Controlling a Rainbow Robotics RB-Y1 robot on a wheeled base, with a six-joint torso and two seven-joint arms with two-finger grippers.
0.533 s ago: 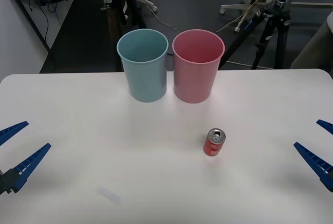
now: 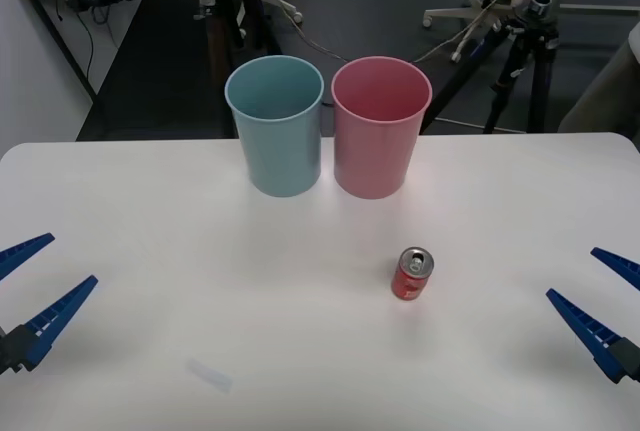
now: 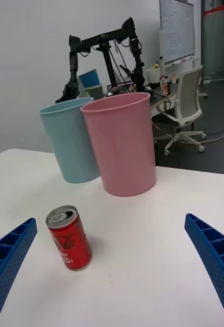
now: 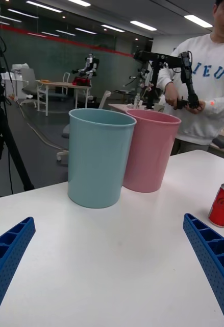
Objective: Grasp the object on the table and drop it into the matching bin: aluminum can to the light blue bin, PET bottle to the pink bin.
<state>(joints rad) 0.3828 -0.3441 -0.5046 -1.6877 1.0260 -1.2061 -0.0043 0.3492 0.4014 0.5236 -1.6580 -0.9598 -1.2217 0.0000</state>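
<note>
My right gripper [image 2: 602,303] hangs low at the table [image 2: 130,201] edge, fingers spread wide and empty. The red can [image 2: 411,273] stands upright ahead of it, toward my left gripper [image 2: 30,291], also spread. Beyond stand the touching light blue bin [image 2: 275,126] and pink bin [image 2: 380,129].

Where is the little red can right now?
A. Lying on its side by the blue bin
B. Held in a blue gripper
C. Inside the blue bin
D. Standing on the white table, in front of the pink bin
D: the can stands upright on the table, in front of the pink bin, with nothing touching it.
</note>
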